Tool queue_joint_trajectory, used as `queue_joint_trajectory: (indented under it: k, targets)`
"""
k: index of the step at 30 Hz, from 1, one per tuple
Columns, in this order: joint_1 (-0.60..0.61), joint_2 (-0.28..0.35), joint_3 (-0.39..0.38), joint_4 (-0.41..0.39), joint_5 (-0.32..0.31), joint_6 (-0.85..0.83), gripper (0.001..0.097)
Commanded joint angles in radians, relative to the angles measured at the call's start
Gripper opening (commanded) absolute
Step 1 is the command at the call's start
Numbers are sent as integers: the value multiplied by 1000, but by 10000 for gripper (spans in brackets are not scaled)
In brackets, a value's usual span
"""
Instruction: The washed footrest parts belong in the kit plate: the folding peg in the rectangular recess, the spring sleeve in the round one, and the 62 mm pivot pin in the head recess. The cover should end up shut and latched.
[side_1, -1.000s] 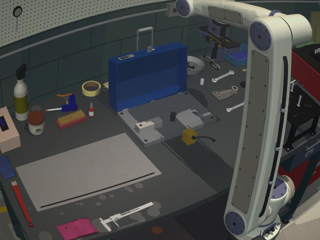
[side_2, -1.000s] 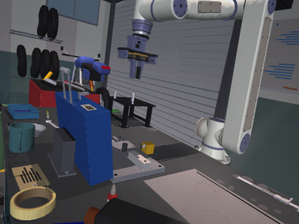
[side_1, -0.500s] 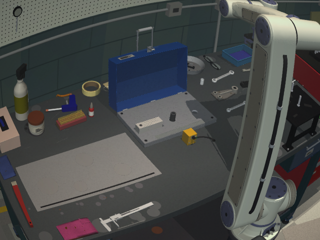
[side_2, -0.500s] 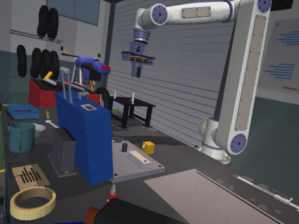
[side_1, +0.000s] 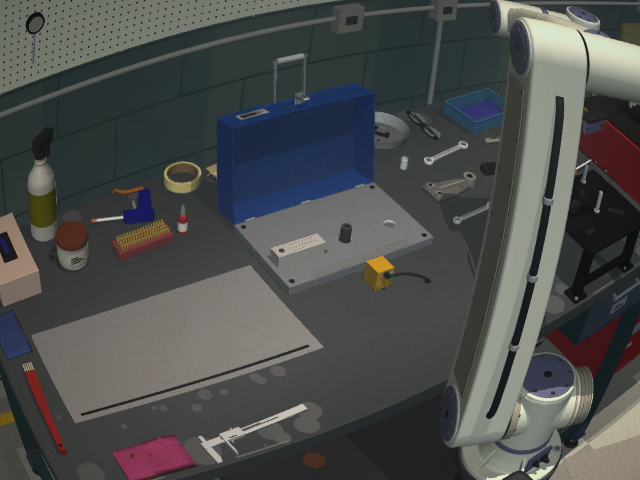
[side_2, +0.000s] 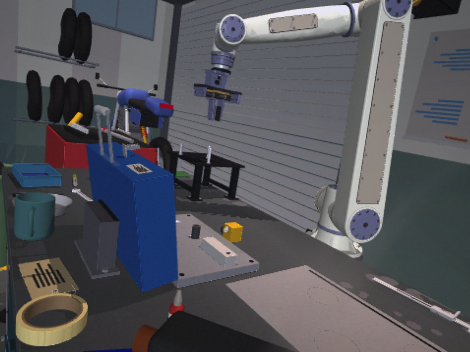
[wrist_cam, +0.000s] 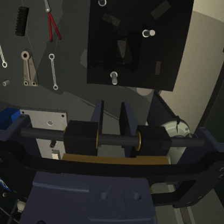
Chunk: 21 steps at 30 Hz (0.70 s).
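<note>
My gripper (side_2: 216, 114) (wrist_cam: 111, 113) hangs high above the black stand (side_2: 206, 167) (wrist_cam: 134, 43) off the bench's right side, partly closed and holding nothing. Three upright pins (wrist_cam: 114, 77) (wrist_cam: 148, 33) stand on that stand. The kit plate (side_1: 331, 237) (side_2: 210, 250) lies at the bench's middle with its blue cover (side_1: 297, 150) standing open behind it. The pale folding peg (side_1: 298, 246) sits in the rectangular recess, the dark spring sleeve (side_1: 345, 232) stands upright in the round one, and the head recess (side_1: 389, 223) is empty.
The arm's long white link (side_1: 522, 232) blocks the bench's right edge in the side camera. A yellow box (side_1: 379, 272) with a cable sits at the plate's front edge. Spanners (side_1: 445, 152) and a bracket (side_1: 450, 186) lie right of the cover. A grey mat (side_1: 176, 338) covers the front.
</note>
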Motion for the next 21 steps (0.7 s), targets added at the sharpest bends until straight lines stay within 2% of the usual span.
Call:
queue_joint_trajectory:
  k: [1, 13, 21]
  targets:
    - [-3, 0, 2, 0, 0, 4, 273]
    - [-21, 2, 5, 0, 0, 14, 273]
    - [-22, 2, 5, 0, 0, -135, 273]
